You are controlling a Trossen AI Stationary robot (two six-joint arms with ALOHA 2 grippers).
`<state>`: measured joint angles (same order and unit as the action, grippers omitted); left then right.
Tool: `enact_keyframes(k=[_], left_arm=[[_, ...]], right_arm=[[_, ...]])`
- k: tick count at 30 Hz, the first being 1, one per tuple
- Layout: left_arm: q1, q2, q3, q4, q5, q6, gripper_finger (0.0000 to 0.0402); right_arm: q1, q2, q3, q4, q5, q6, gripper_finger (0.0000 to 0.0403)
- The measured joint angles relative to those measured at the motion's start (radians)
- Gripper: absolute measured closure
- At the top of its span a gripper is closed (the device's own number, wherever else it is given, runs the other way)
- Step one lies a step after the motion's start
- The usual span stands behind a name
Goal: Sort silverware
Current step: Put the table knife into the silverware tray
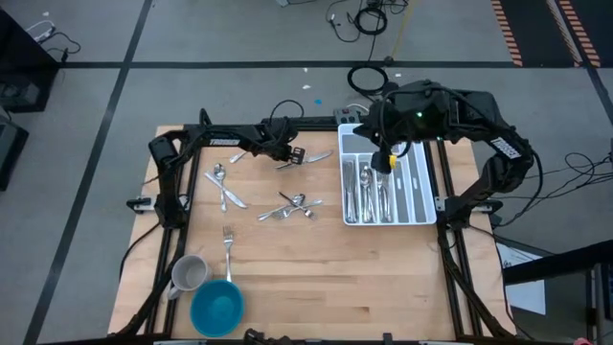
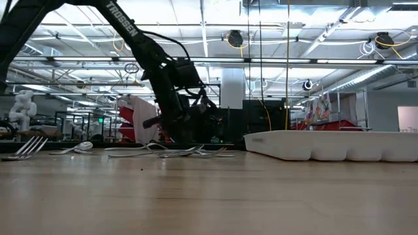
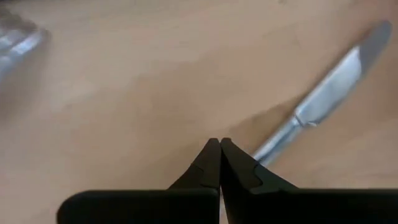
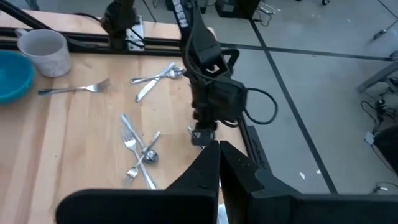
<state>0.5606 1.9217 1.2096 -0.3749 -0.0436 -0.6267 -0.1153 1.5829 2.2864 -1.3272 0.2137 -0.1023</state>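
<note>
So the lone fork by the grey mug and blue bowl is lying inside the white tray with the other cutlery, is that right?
Not quite. The high view shows the lone fork lying on the bare wooden table, beside the grey mug and blue bowl, well apart from the white tray. Other cutlery does lie in the tray.

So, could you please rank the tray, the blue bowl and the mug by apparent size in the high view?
1. Tray
2. Blue bowl
3. Mug

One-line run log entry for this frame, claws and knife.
left claw: shut, low over table, holding knife | right claw: shut, above organiser tray | loose silverware on table: unsorted
</note>
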Motion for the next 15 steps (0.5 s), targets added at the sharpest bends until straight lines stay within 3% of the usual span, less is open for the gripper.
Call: enact_keyframes(k=[5,10,15], left_arm=[[-0.004,0.011,0.001,0.011,-0.036,0.014,0.0401],[-0.046,0.076,0.006,0.006,0.029,0.033,0.0401],[-0.138,0.109,0.004,-0.029,-0.042,0.059,0.0401]], right_arm=[[0.016,-0.001,0.0,0.006,-0.002,0.01,0.0403],[0.034,-0.001,0.0,0.014,-0.001,0.011,0.0403],[0.044,-0.001,0.0,0.018,-0.001,0.017,0.0403]])
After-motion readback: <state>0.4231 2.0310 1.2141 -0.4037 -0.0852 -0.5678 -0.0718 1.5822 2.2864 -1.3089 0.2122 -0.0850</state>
